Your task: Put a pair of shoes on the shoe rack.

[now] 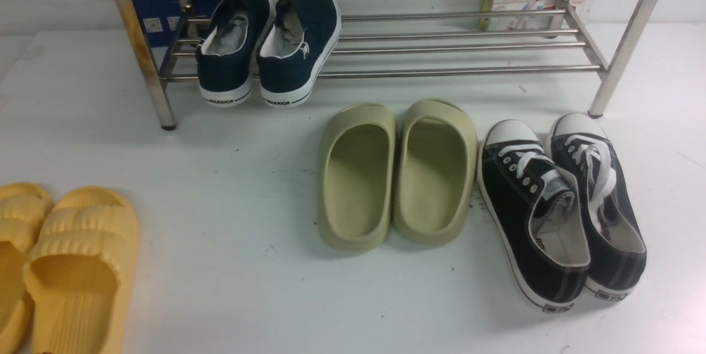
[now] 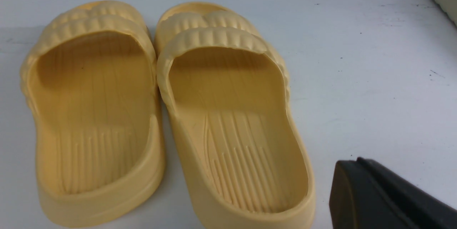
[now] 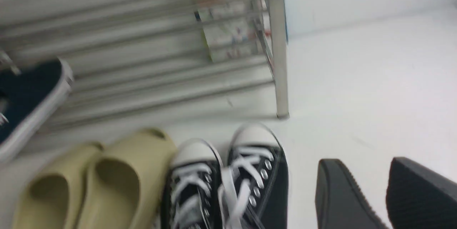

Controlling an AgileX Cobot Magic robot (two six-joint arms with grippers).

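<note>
Rails of the shiny stainless-steel shoe rack (image 1: 441, 73) crossed the top of the front view, its legs standing on the white surface (image 1: 220, 205). A pair of navy canvas shoes (image 1: 298, 39) with white soles sat on its lower tier at upper left, heels overhanging the front rail. Below the rack, olive foam slippers (image 1: 356, 177) lay at centre, black lace-up canvas sneakers (image 1: 529, 216) just beside them at right, and ribbed yellow slippers (image 1: 77, 260) at lower left. The left gripper (image 2: 357, 186) had its jaws closed together on nothing, near the yellow slippers. The right gripper (image 3: 367, 172) held its jaws apart and empty, high above the white surface.
</note>
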